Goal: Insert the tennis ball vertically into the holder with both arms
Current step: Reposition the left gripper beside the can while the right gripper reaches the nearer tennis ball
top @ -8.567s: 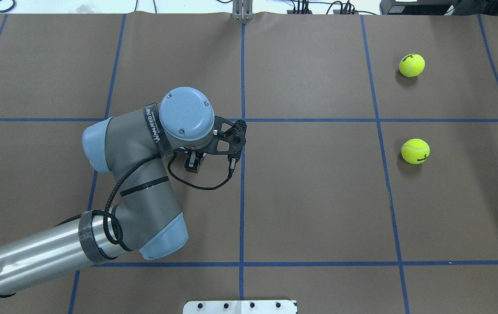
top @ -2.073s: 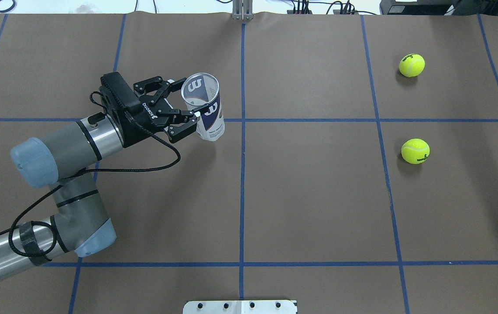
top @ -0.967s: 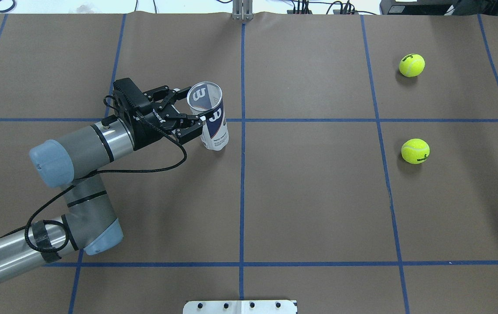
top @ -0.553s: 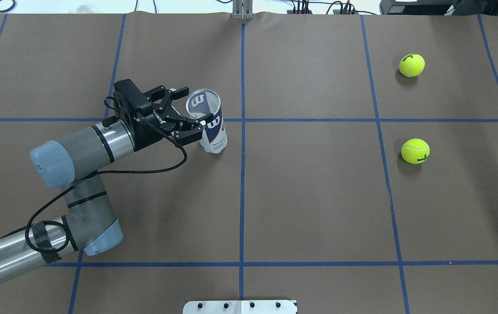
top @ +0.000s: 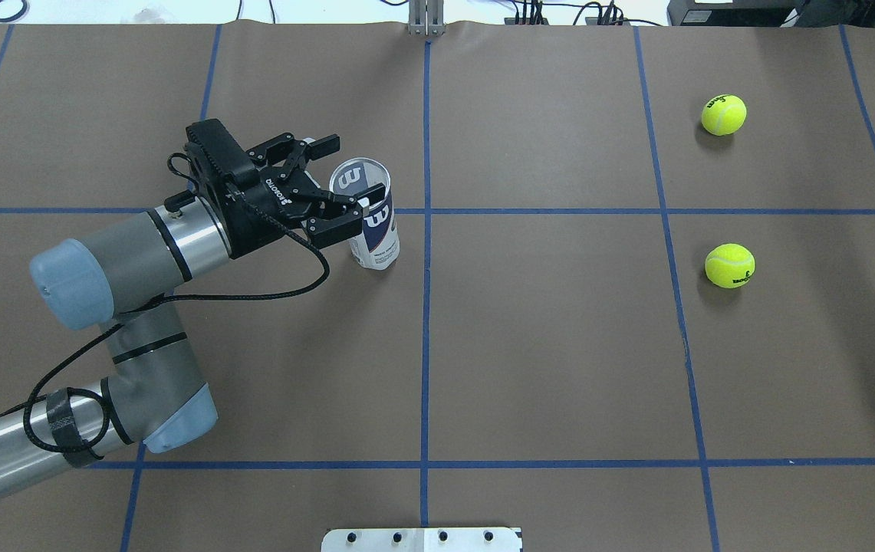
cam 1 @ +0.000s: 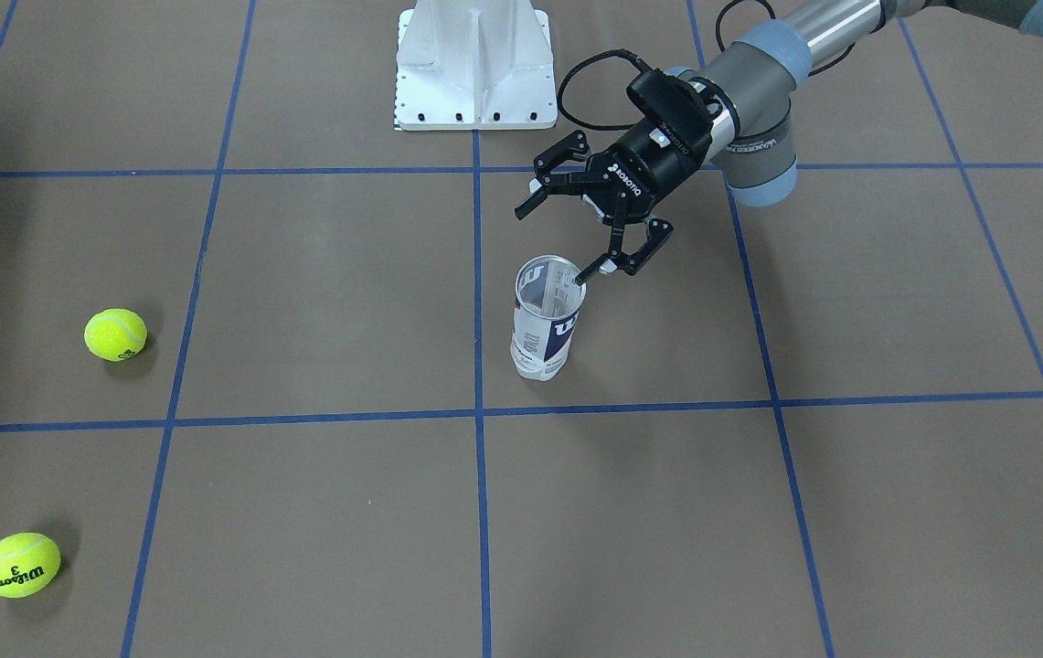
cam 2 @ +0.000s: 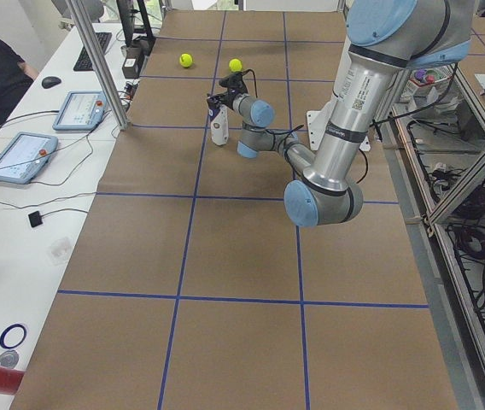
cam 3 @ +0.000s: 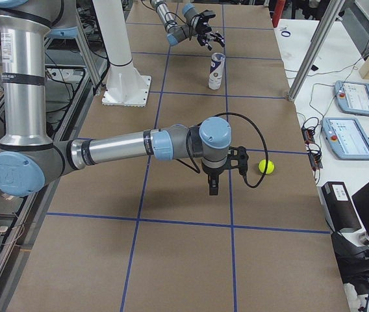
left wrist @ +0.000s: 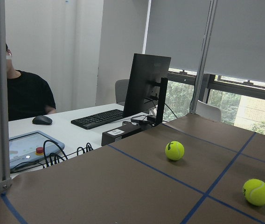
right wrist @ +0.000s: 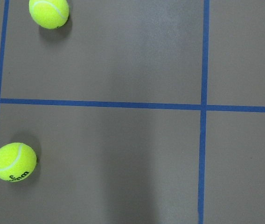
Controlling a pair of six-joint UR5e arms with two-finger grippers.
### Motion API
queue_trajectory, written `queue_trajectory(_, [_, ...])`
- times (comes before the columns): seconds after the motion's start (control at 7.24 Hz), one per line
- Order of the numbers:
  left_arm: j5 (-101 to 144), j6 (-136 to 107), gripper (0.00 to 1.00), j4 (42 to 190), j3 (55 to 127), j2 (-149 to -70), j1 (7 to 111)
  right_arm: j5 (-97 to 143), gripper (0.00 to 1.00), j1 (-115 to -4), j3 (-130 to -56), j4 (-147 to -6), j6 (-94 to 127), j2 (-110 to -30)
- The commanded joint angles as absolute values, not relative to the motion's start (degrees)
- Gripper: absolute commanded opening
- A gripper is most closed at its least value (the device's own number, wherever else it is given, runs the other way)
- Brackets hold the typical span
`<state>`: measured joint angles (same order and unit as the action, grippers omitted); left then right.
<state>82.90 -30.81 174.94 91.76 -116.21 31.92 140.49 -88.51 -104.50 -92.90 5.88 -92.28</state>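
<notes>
Holder (top: 376, 230): a clear, smooth plastic cylinder with a white and navy label. It stands upright on the table (top: 544, 345), open end up, just left of the centre blue tape line (top: 425, 345) and on the near side of the cross line. At the far left, the left arm (top: 138, 253), made of grey and polished silver tube with light blue caps, reaches in toward the holder. The left gripper (top: 345, 186), black and jointed, has its two fingers spread wide apart above the holder's rim. It is not clamped on the wall. In the overhead view the nearer finger covers part of the label, and the small print cannot be read. The table surface is matte brown paper. At the right lie two fuzzy yellow-green balls, the far tennis ball (top: 723, 114) and the near tennis ball (top: 729, 265), well apart from the holder. The right arm (cam 3: 113, 151) shows only in the right-side view. The right gripper (cam 3: 212, 183) points down beside a ball, and its fingers are wide open.
</notes>
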Motion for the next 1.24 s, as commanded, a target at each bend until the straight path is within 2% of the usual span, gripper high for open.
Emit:
queue_trajectory(0.0, [88.5, -30.8, 0.99, 165.2, 99.4, -111.0, 35.6, 140.4, 0.99, -88.5, -105.3, -93.5, 6.2, -91.2])
queue_trajectory(0.28, [99.7, -31.0, 0.99, 159.2, 103.3, -102.3, 42.4, 141.9, 0.99, -88.2, -104.4, -93.5, 11.7, -89.7])
queue_trajectory(0.55, [100.1, -30.8, 0.99, 159.5, 102.3, -96.4, 42.5, 140.8, 1.0, -79.6, -109.2, -89.9, 29.2, -88.6])
queue_trajectory(0.97, [99.5, -30.9, 0.99, 159.6, 97.2, -97.9, 38.8, 129.4, 0.99, -62.5, -109.5, -81.8, 43.0, -87.3])
queue_trajectory(1.11, [99.4, -31.0, 0.99, 159.3, 95.8, -100.4, 38.3, 127.2, 0.99, -59.4, -107.3, -77.6, 45.5, -86.0])
